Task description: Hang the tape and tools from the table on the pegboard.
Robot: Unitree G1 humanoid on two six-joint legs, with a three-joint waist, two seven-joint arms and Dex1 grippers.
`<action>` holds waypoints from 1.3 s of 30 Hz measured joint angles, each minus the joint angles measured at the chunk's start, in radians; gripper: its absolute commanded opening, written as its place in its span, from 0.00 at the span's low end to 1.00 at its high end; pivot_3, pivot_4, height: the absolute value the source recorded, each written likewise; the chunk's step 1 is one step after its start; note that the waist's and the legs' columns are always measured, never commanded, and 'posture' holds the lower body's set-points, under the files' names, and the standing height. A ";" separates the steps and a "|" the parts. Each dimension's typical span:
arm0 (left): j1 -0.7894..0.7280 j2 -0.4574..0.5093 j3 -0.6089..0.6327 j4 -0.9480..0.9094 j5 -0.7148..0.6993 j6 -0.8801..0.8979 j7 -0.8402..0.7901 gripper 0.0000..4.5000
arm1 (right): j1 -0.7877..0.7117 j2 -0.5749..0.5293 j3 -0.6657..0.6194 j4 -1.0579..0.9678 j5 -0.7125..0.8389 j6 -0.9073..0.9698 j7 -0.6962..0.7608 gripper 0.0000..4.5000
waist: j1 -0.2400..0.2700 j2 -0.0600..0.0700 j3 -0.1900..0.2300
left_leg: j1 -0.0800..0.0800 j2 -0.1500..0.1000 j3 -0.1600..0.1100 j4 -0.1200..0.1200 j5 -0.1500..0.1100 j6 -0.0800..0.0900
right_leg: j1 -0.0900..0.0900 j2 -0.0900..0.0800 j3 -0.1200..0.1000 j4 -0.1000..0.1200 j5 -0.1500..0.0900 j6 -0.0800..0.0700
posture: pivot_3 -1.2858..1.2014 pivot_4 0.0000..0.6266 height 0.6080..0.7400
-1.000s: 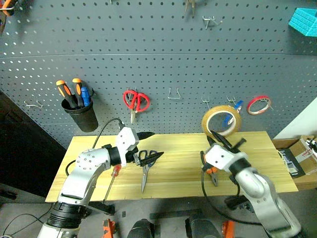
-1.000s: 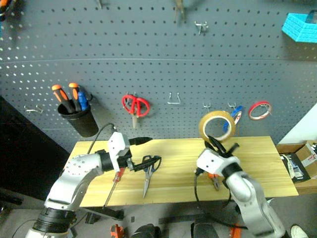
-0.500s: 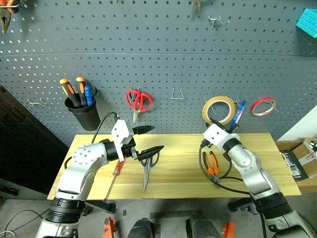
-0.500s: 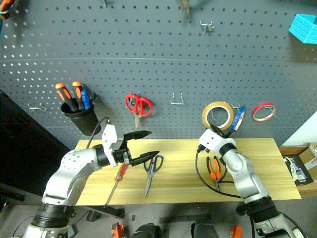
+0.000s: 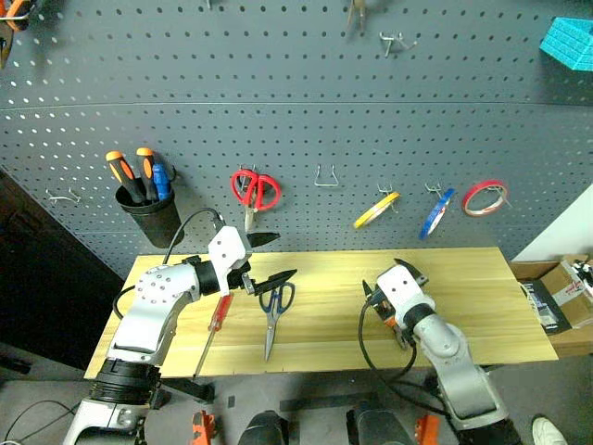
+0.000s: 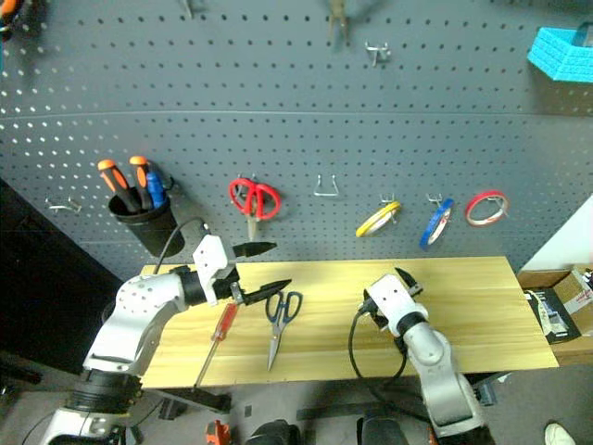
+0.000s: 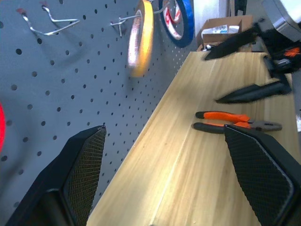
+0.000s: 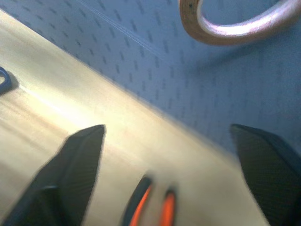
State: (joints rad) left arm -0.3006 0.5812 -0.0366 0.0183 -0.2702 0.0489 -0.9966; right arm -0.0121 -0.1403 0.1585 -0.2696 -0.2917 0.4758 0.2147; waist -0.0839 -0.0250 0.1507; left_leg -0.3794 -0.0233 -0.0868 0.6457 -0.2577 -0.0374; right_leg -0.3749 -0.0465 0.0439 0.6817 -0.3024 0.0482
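The yellow-tan tape [image 5: 375, 210] hangs tilted on a hook of the blue-grey pegboard [image 5: 296, 93]. My right gripper [image 5: 393, 278] is open and empty, low over the table [image 5: 482, 306], just above the orange-and-black pliers [image 7: 235, 121]. The dark-handled scissors [image 5: 273, 311] and the red-handled screwdriver [image 5: 215, 320] lie on the table's left half. My left gripper [image 5: 276, 258] is open and empty, hovering just behind the scissors' handles.
Red scissors [image 5: 255, 190], a blue tape ring [image 5: 431, 215] and a red tape ring [image 5: 485, 197] hang on the board. A black cup [image 5: 148, 213] holding screwdrivers is at the left. An empty hook [image 5: 324, 176] is between the red scissors and the tape.
My right gripper let go of the tape, which now hangs on its hook, and sank to the table over the pliers. The left gripper stayed open, nearly still.
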 measured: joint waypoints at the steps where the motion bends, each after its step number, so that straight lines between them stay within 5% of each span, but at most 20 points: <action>1: 0.000 0.014 0.000 0.015 0.003 -0.009 -0.010 0.94 | -0.007 0.036 -0.027 -0.014 0.007 0.093 -0.006 1.00 | 0.000 0.000 0.000 | 0.001 0.000 -0.001 0.000 0.000 0.000 | 0.000 0.001 0.000 0.000 0.000 -0.001 | 0.48 0.16 1.00; 10: -0.003 0.019 -0.034 0.052 0.041 -0.044 -0.038 0.94 | -0.166 0.126 -0.151 0.139 0.129 0.428 -0.022 1.00 | 0.000 0.001 -0.001 | 0.001 0.000 -0.001 0.000 0.000 0.000 | 0.000 0.001 -0.001 0.000 0.001 -0.001 | 0.48 0.16 1.00; 34: 0.034 0.014 -0.040 0.026 0.043 -0.036 -0.036 0.94 | -0.393 0.078 -0.268 0.667 0.265 0.345 -0.114 1.00 | -0.004 0.001 -0.008 | 0.000 0.001 0.001 0.000 0.000 0.000 | -0.002 0.001 0.000 0.001 0.001 -0.001 | 0.49 0.14 1.00; 39: 0.035 0.014 -0.040 0.026 0.043 -0.036 -0.036 0.94 | -0.415 0.054 -0.271 0.723 0.276 0.316 -0.105 0.71 | -0.004 0.002 -0.015 | 0.000 0.001 0.001 0.000 0.000 0.000 | -0.002 0.001 0.000 0.001 0.001 -0.001 | 0.49 0.14 1.00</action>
State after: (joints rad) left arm -0.2653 0.5956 -0.0764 0.0439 -0.2268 0.0132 -1.0330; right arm -0.4269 -0.0858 -0.1128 0.4531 -0.0155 0.7919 0.1099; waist -0.0879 -0.0233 0.1359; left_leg -0.3798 -0.0227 -0.0863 0.6453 -0.2573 -0.0374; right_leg -0.3765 -0.0452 0.0442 0.6826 -0.3015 0.0472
